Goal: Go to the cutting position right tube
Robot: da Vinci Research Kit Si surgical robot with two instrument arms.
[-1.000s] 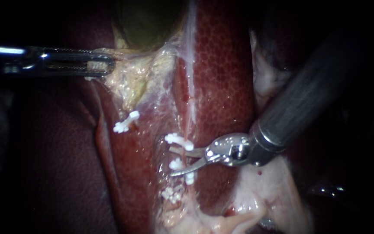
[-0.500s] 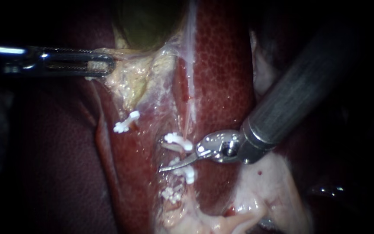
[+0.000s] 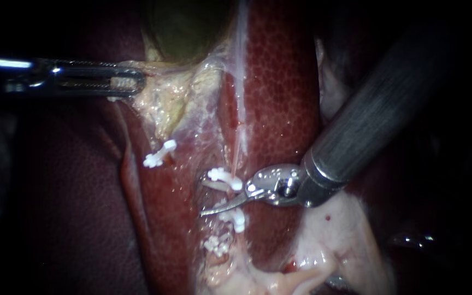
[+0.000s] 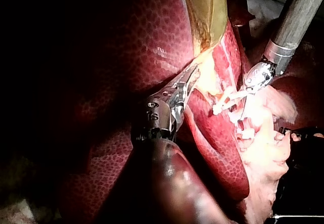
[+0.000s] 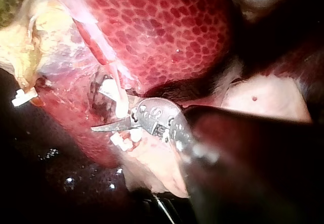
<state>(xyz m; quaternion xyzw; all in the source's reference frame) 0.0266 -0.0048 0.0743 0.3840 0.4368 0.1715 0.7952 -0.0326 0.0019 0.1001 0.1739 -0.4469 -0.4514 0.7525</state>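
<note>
Right instrument (image 3: pixel 205 197), jaws spread, is straddling the right tube (image 3: pixel 237 155) between the clips (image 3: pixel 226 178). It should be centring its blades squarely there. Left instrument (image 3: pixel 135 82) is pinching the gallbladder (image 3: pixel 187 33), jaws clamped.

Right instrument (image 3: pixel 211 198) is in from the upper right, blades parted at the right tube (image 3: pixel 240 136), between 2 white clips (image 3: pixel 225 177). Left instrument (image 3: pixel 129 82) clamps yellowish tissue (image 3: pixel 165 104) under the gallbladder (image 3: pixel 187 27), liver (image 3: pixel 279 98) alongside.
</note>
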